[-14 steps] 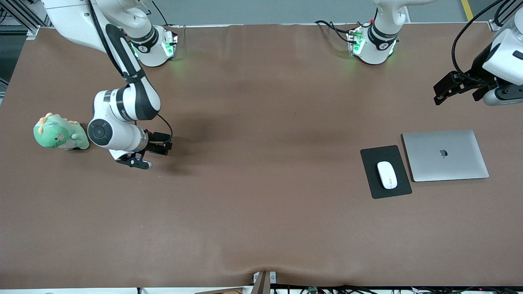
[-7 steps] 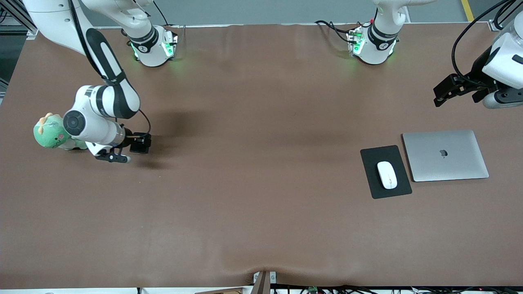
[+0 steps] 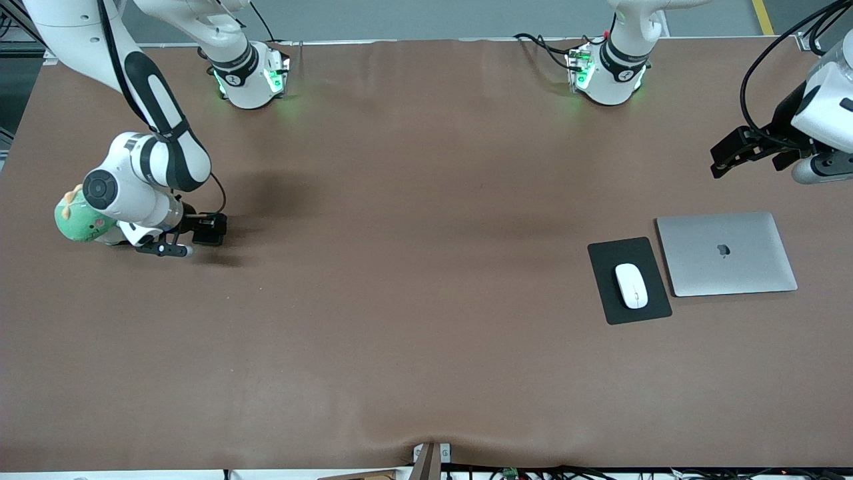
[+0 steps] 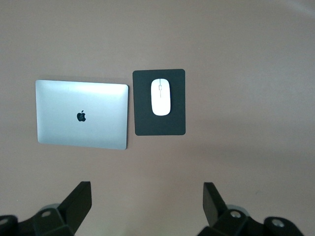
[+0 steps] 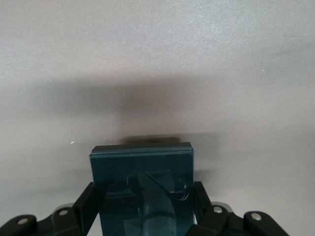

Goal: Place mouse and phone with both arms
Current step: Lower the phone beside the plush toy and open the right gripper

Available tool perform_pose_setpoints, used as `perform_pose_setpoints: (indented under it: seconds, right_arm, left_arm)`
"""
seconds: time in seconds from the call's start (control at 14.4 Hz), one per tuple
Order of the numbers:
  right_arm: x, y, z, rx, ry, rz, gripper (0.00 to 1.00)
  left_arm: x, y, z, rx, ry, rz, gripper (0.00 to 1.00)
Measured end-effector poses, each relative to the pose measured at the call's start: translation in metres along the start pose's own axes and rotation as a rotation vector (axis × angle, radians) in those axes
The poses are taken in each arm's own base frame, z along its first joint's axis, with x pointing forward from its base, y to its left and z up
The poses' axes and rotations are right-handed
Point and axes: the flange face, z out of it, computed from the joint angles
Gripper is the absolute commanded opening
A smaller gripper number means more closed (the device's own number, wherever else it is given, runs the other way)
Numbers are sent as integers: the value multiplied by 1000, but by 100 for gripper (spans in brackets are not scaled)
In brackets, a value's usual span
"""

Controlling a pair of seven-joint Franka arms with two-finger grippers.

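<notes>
You see the right gripper [image 3: 178,241] clamped on the phone [image 5: 142,189], low over the table [image 3: 413,300] at the right arm's end, and a green plush toy [image 3: 74,223] sits just beside that arm's wrist, partly hidden by it. The mouse [image 3: 631,285] lies on the black pad [image 3: 610,297], and the pad is close beside the laptop [image 3: 726,253] toward the left arm's end. The left gripper [image 4: 145,204] hangs released above the table near that end's edge, and the wide middle of the table gives you much room to move.

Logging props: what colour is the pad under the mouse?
Black; the mouse pad under the white mouse shows best in the left wrist view.
</notes>
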Motion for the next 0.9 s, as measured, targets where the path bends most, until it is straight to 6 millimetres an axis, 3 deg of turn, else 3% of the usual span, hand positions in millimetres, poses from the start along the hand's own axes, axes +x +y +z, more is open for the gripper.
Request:
perform_pose_setpoints:
  seconds: [0.42,0.48,0.55,0.62,0.9]
  right_arm:
    - [-9,26,7,3,1,-8,0]
    - [-10,28,9,1,7,-6,13]
    - [-11,28,12,0,7,-5,64]
    - [-13,28,15,-1,3,-5,100]
    - [-12,30,14,3,-12,-2,100]
  left_arm:
    - [1,0,1,0,-2,0,100]
    - [1,0,1,0,-2,0,100]
    - [1,0,1,0,-2,0,100]
    - [1,0,1,0,-2,0,100]
    - [1,0,1,0,-2,0,100]
